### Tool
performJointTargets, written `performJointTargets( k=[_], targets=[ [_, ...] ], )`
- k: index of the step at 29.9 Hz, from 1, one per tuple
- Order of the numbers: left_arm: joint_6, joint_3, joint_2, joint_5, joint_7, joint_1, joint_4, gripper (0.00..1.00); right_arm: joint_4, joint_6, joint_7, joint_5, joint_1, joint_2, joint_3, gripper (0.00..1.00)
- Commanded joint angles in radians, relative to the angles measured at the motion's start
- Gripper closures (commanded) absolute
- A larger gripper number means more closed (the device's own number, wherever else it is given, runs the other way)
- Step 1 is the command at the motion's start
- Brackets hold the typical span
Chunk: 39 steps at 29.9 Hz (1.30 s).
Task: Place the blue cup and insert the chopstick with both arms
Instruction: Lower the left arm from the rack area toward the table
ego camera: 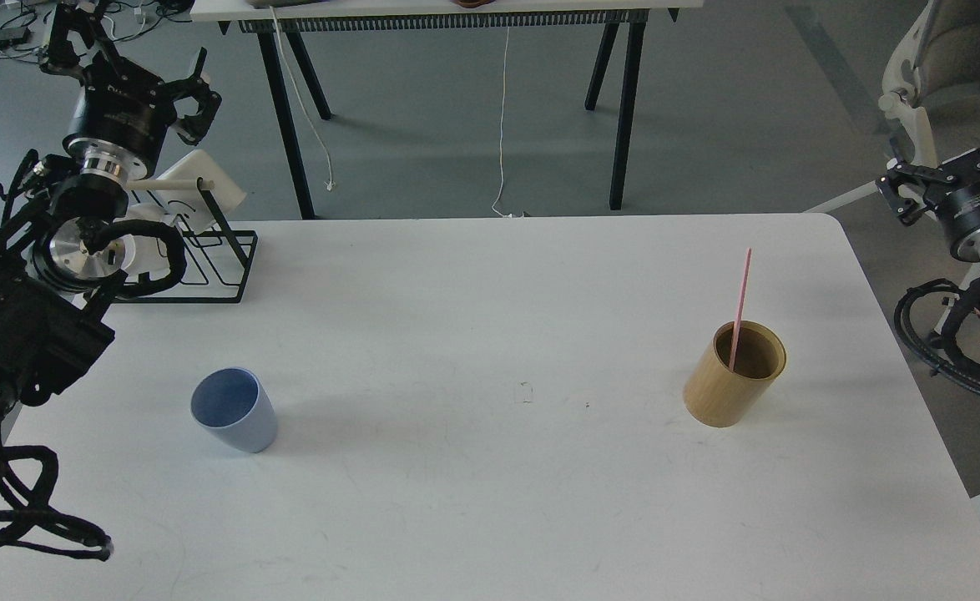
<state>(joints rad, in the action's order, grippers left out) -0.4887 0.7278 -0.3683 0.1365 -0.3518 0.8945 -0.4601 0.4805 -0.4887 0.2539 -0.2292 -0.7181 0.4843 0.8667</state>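
Pale blue matte plastic identifies the blue cup (pixel 234 410), which stands upright, mouth up, on the left half of the white table (pixel 490 501). The chopstick (pixel 740 307), a thin pink stick, stands in the tan cylindrical holder (pixel 734 373) on the right half of the table. Its long axis runs near vertical with a slight lean, and its upper portion projects well above the holder rim.

Left pincer (pixel 194 92): raised at the far left, above the black wire rack (pixel 206 267) and the white mug (pixel 198 188) held on it. The fingers appear spread, with nothing between them. The blue cup lies nearer the robot than this pincer and slightly to its right, well apart from it.

Right pincer (pixel 903 196): raised beyond the right table edge. It carries nothing, and its fingers are spread. The chopstick lies to its left and lower, well apart.

Assessment: neither task item is grasped yet. The left arm is the nearer one to the cup; the right arm is the nearer one to the chopstick. A grasp on the chopstick likely calls for a sideways approach to the exposed upper shaft, followed by a lift along the stick's axis to clear the holder.
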Motion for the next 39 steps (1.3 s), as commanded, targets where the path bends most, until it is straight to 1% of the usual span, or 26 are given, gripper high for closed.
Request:
performJointTargets(
  k=[1,5,8,10,13,15,20,23,26,33,36,39],
  targets=[
    [0.000,-0.004,-0.003,0.000,-0.004,0.000,0.000,0.00,0.003,0.000,-0.001,-0.001,0.002,0.000,0.000,0.01],
    [0.000,-0.011,-0.006,0.000,0.005,-0.003,-0.006,0.00,0.004,0.000,-0.001,-0.001,0.003,0.005,0.000,0.01],
    [0.000,-0.021,-0.036,-0.003,0.005,-0.031,-0.049,0.00,0.009,0.000,-0.001,-0.001,0.003,0.007,0.000,0.01],
    [0.000,-0.042,-0.093,-0.012,0.005,-0.058,-0.116,0.00,0.018,0.000,-0.001,-0.001,0.003,0.010,0.000,0.01],
    [0.000,-0.099,-0.222,-0.043,-0.003,-0.083,-0.282,0.00,0.041,0.000,-0.001,-0.001,0.005,0.013,0.003,0.01],
    [0.000,-0.119,-0.308,-0.116,-0.006,-0.089,-0.400,0.00,0.047,0.000,-0.001,-0.001,0.008,0.014,0.003,0.01],
    [0.000,-0.122,-0.486,-0.435,-0.007,-0.117,-0.629,0.00,0.049,0.000,-0.001,-0.001,0.006,0.014,0.009,0.01],
    [0.000,-0.123,-0.579,-0.628,-0.006,-0.117,-0.709,0.00,0.049,0.000,0.001,-0.001,0.008,0.014,0.011,0.01],
    [0.000,-0.123,-0.649,-0.812,-0.006,-0.121,-0.775,0.01,0.049,0.000,0.001,-0.001,0.011,0.014,0.012,0.01],
    [0.000,-0.177,-0.730,-1.200,-0.003,-0.129,-0.896,0.07,0.047,0.000,0.001,-0.001,0.014,0.017,0.012,0.01],
    [0.001,-0.192,-0.732,-1.443,-0.003,-0.131,-0.916,0.10,0.047,0.000,0.001,-0.001,0.014,0.017,0.014,0.01],
    [0.035,-0.237,-0.733,-1.636,-0.004,-0.140,-0.920,0.13,0.049,0.000,0.001,-0.001,0.014,0.023,0.014,0.01]
  ],
)
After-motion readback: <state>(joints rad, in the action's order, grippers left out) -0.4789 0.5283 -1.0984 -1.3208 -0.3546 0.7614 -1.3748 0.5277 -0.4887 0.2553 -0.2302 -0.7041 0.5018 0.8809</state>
